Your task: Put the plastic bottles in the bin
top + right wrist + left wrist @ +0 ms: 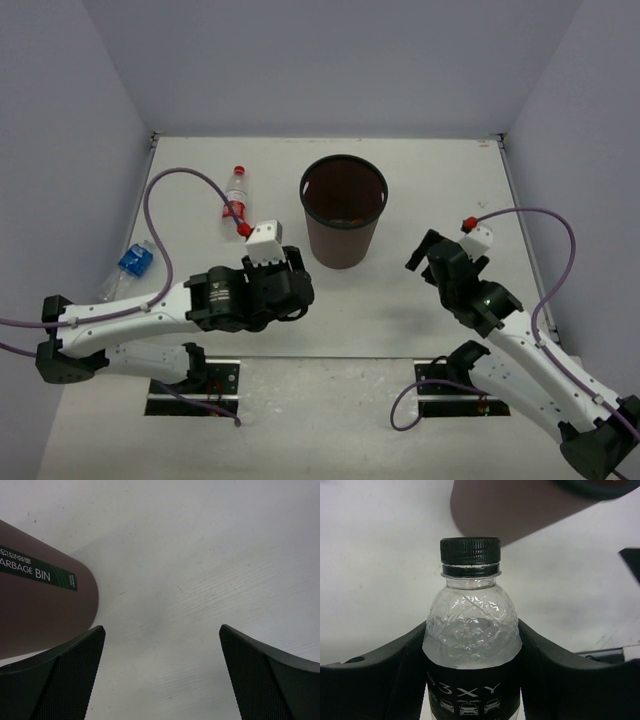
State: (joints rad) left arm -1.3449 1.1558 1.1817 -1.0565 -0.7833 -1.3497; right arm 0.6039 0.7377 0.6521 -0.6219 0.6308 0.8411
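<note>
My left gripper (293, 283) is shut on a clear bottle with a black cap and dark label (470, 630), just left of the base of the dark brown bin (343, 212). The bottle stands between the fingers (380, 680), its cap pointing toward the bin (520, 510). A clear bottle with red cap and label (236, 196) lies on the table left of the bin. A bottle with a blue label (134, 261) lies at the far left by the wall. My right gripper (424, 254) is open and empty to the right of the bin (40, 605).
White walls close the table on the left, back and right. Purple cables loop from both arms. The bin's side carries a green "GARBAGE BIN" label (37, 570).
</note>
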